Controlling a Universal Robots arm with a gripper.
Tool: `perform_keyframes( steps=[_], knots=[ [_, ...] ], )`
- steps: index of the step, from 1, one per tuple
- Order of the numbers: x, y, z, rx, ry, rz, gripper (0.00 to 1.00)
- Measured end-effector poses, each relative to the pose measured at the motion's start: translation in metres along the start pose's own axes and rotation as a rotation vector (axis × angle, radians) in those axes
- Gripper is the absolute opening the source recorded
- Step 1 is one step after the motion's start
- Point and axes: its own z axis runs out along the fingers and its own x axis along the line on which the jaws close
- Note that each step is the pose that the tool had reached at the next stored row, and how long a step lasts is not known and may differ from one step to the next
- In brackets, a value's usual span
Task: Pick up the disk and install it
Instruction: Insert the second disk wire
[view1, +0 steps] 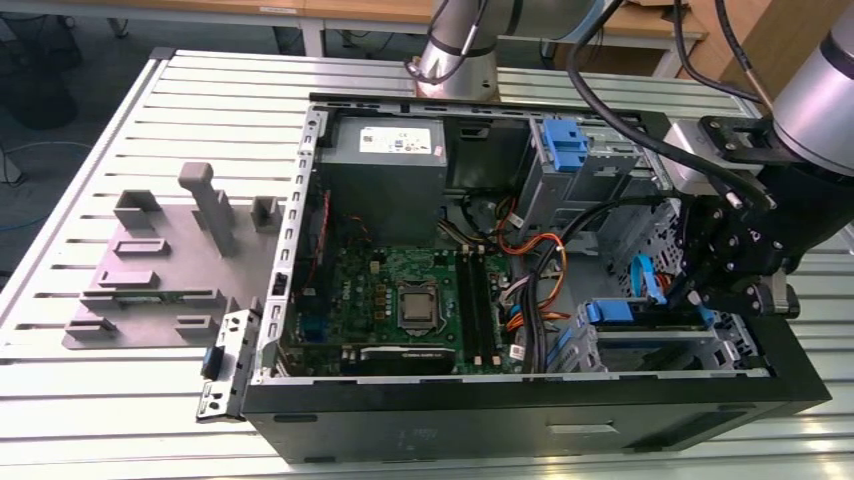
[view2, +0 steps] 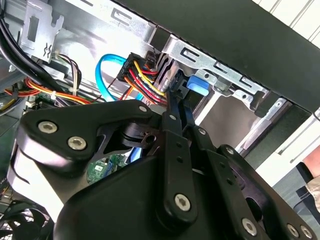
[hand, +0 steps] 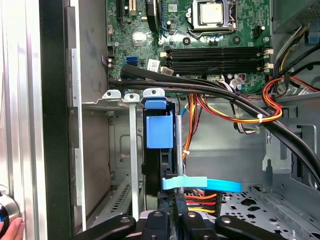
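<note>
Closest in first: the claw was seen lowered into the drive-bay corner of the open PC case. Its fingers were drawn together, with no gap to be made out in the second wrist view. The tips were parked right at the end of the disk, but whether it was actually being pinched couldn't be told. The disk was stood on edge in the metal drive cage with its blue rail showing, and it was judged to be most of the way in.

Trouble spots, honestly:
- **Cables:** The light-blue SATA cable was draped right across the fingers, and the red-yellow-black power leads were bunched just beside the tips. A snagged cable or a crushed plug could easily be caused by any sideways drift.
- **Rail:** If the disk were tipped off the cage's guides, the rail could get jammed or its blue tab snapped.

Room-wise, not much was on offer. The cage wall was just beside the disk, with the case's black side wall right past it. Thick black cables were slung across a bit farther on. Straight up out of the case was judged the only open direction.

Farther off, the motherboard was well apart from the claw. The grey power supply was sat at the far end, and the slatted worktop was spread around everything.
</note>
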Motion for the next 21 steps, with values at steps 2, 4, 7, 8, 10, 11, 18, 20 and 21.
perform_keyframes(
  steps=[2, 4, 7, 8, 10, 11, 18, 20, 21],
  knots=[
    [0.0000, 0.0000, 0.0001, -0.0001, -0.0002, 0.000, 0.16],
    [0.0000, 0.0000, 0.0008, 0.0000, -0.0002, 0.000, 0.16],
    [0.0000, 0.0000, 0.0014, 0.0000, 0.0005, 0.000, 0.16],
    [0.0000, 0.0000, 0.0016, 0.0001, 0.0004, 0.000, 0.16],
    [-0.0001, 0.0000, 0.0019, 0.0000, 0.0000, 0.000, 0.16],
    [-0.0001, 0.0000, 0.0019, 0.0000, -0.0001, 0.000, 0.16],
    [-0.0001, 0.0001, 0.0022, 0.0000, -0.0002, 0.000, 0.30],
    [-0.0001, 0.0000, 0.0022, 0.0000, -0.0001, 0.000, 0.30],
    [-0.0001, 0.0001, 0.0022, 0.0000, -0.0002, 0.000, 0.30]
  ],
)
